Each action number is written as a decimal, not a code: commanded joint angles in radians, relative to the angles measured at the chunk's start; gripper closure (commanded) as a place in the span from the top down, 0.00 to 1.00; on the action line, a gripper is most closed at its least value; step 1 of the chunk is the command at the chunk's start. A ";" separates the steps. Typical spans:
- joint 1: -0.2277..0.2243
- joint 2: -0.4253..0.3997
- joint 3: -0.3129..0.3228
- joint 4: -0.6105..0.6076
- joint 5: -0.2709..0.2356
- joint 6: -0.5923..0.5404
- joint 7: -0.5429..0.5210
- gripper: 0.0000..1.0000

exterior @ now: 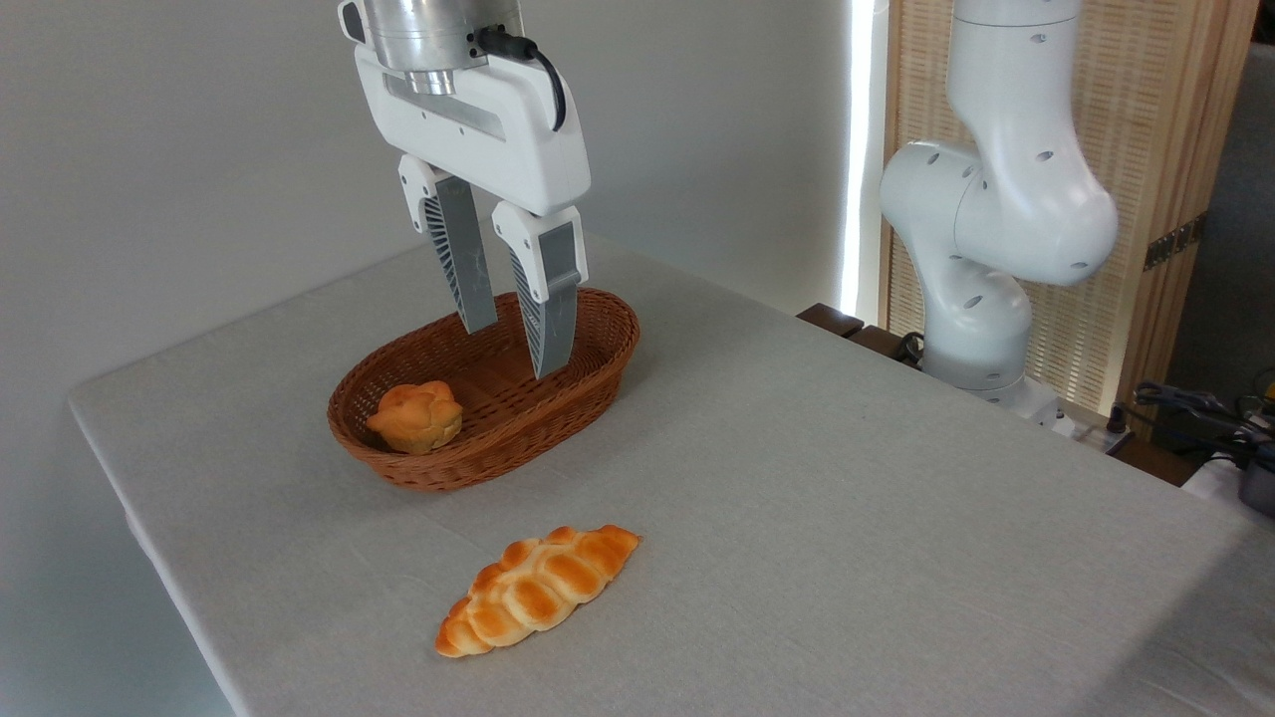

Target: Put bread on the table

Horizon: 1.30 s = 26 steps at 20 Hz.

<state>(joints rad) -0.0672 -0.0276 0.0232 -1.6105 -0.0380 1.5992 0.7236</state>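
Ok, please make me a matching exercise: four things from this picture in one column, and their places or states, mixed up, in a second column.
Things:
1. small round orange-golden bun
2. long braided golden loaf
3. brown oval wicker basket
4. robot's grey fingers

Places or states:
A. lying on the light grey tablecloth, nearest the camera
B. apart, empty, hanging above the basket
C. sitting inside the basket, at its left end
D. standing on the cloth, behind the loaf

Pairs: 1-C, 2-A, 3-D, 4-B
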 commanded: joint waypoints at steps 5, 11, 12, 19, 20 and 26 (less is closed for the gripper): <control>0.000 -0.006 -0.003 -0.002 -0.007 -0.005 0.013 1.00; -0.002 -0.006 -0.003 -0.005 -0.007 -0.007 0.010 1.00; -0.002 -0.006 -0.005 -0.005 -0.007 -0.005 0.010 1.00; -0.002 -0.006 -0.006 -0.005 -0.029 0.001 0.011 1.00; -0.003 -0.009 -0.008 -0.009 -0.052 0.007 0.011 1.00; -0.005 -0.009 -0.065 -0.025 -0.076 0.050 0.005 1.00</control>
<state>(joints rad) -0.0710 -0.0275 -0.0088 -1.6111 -0.0950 1.6045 0.7236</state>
